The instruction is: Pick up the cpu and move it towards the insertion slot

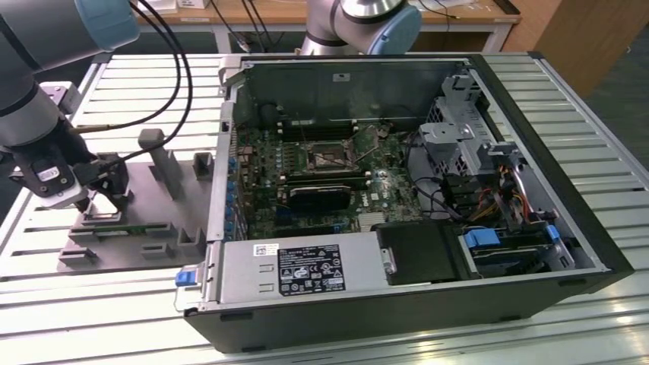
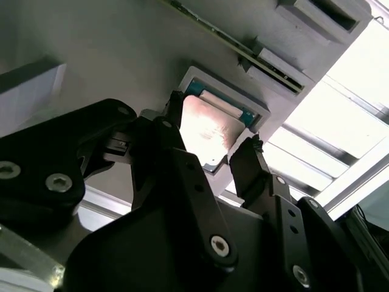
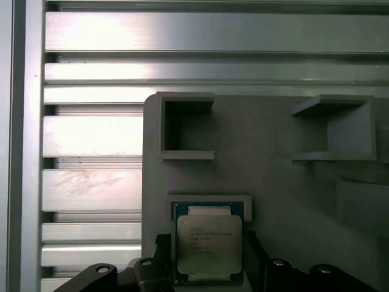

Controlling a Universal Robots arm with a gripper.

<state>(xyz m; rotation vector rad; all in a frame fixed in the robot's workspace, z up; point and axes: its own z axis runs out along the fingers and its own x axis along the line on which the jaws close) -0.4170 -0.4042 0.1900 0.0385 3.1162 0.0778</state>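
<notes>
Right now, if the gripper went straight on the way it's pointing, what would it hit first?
The cpu: it lies in its pocket on the grey fixture plate, directly ahead of the gripper. Both wrist views leave it unclear whether the two already touch.

Worktop (image 1: 568, 84): ribbed aluminium slats, brightly lit. Far side: wooden desk (image 1: 273, 9) on white legs. Exterior view's far right: brown wooden panel (image 1: 578, 34), dark floor (image 1: 624, 99).

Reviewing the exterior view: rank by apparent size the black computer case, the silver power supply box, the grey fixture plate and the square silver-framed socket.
1. Black open computer case, largest.
2-3. Silver labelled power supply box and grey plastic fixture plate: they look alike, so not ranked.
4. Small square silver-framed insertion slot, smallest.
</notes>
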